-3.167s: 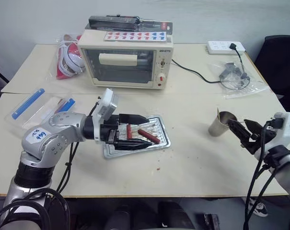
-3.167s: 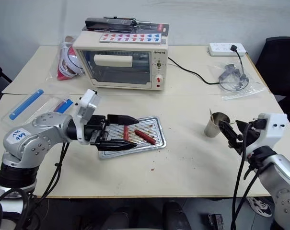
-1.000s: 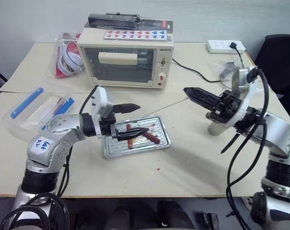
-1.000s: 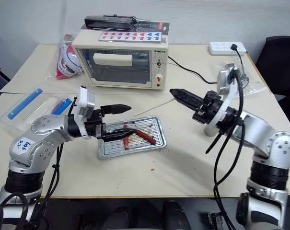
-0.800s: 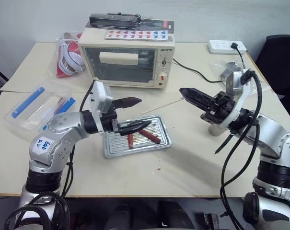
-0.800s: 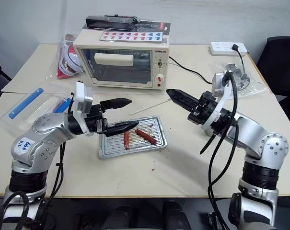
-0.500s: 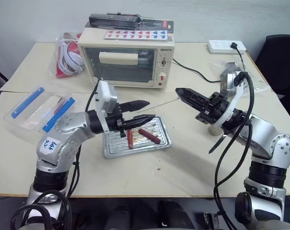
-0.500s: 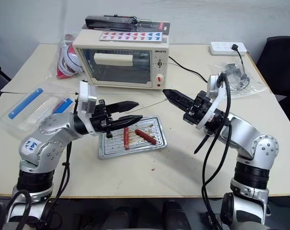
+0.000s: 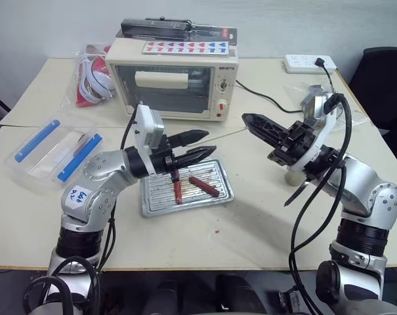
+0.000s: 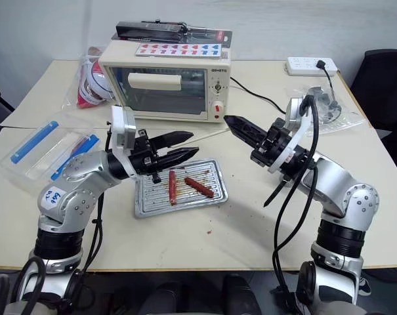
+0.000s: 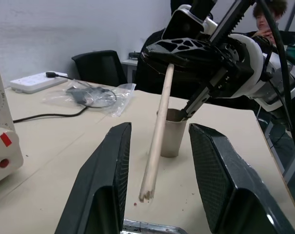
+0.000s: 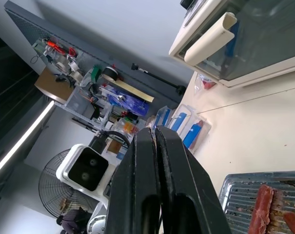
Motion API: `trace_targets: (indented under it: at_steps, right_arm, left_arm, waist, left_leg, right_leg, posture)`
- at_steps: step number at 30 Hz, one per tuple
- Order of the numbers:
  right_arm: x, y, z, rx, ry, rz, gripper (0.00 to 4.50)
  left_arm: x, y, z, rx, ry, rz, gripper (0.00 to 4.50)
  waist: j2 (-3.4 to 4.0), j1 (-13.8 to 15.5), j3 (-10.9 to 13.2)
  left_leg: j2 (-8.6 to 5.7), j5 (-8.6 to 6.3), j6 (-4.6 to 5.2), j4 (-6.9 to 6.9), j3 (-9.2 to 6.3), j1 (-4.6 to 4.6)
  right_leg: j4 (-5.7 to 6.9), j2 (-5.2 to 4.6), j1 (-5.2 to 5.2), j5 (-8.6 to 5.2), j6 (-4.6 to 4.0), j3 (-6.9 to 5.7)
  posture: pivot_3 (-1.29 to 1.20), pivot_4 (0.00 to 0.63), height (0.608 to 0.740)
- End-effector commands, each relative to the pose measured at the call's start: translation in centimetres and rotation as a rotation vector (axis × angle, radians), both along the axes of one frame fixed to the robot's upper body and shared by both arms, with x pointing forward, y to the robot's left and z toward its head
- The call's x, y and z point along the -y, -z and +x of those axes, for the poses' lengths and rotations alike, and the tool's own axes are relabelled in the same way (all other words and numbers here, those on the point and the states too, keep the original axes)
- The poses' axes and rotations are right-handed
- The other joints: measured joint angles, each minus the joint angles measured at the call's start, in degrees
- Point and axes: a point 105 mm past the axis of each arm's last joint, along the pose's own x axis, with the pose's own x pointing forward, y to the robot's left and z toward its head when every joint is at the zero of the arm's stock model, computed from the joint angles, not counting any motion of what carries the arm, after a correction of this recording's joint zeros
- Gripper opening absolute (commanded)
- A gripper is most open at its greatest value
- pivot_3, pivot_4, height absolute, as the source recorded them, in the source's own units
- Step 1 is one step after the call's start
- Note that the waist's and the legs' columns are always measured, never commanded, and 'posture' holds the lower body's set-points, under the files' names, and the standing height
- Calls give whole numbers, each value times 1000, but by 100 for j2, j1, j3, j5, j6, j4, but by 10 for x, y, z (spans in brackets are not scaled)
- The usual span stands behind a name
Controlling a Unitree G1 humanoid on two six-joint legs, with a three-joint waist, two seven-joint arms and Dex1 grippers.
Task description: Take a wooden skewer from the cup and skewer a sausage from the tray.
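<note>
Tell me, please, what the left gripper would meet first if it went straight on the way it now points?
Most likely the wooden skewer, which hangs between the left gripper fingers' line, clamped by the right gripper. Beyond stands the cup.

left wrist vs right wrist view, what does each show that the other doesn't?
Left wrist alone: the cup, the wooden skewer clamped in the shut right gripper, its free end between the left gripper's black fingers, untouched. Right wrist alone: toaster oven and two sausages. Shared: the tray and the table.
</note>
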Motion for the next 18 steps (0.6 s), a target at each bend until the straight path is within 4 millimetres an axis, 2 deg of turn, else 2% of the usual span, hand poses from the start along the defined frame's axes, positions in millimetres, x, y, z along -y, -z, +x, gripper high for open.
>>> trace_targets:
  at_steps: [1,12,15,18]
  right_arm:
    - [3,-12,-7,55,8,25,0]
    - [-1,-22,-8,77,12,58,0]
    - [-4,-22,-9,79,11,63,0]
    - [-5,-20,-10,72,15,59,0]
  left_arm:
    - [0,-9,0,43,-7,-22,1980]
    - [5,-9,2,53,-14,-30,1980]
    - [7,-9,1,57,-11,-32,1586]
    - [7,-12,3,60,-15,-50,897]
  waist:
    - [0,0,0]
    - [0,-1,0]
    - [0,-2,0]
    - [0,-2,0]
  left_leg:
    - [0,0,0,0,0,0]
    - [0,0,0,-1,0,0]
    - [0,0,0,-2,0,0]
    - [0,0,0,-3,0,0]
  right_leg:
    - [0,0,0,0,0,0]
    - [0,0,0,0,0,0]
    - [-1,0,0,0,0,0]
    - [-1,0,-1,0,0,0]
  posture:
    - [0,150,740]
    - [0,150,740]
    - [0,150,740]
    - [0,150,740]
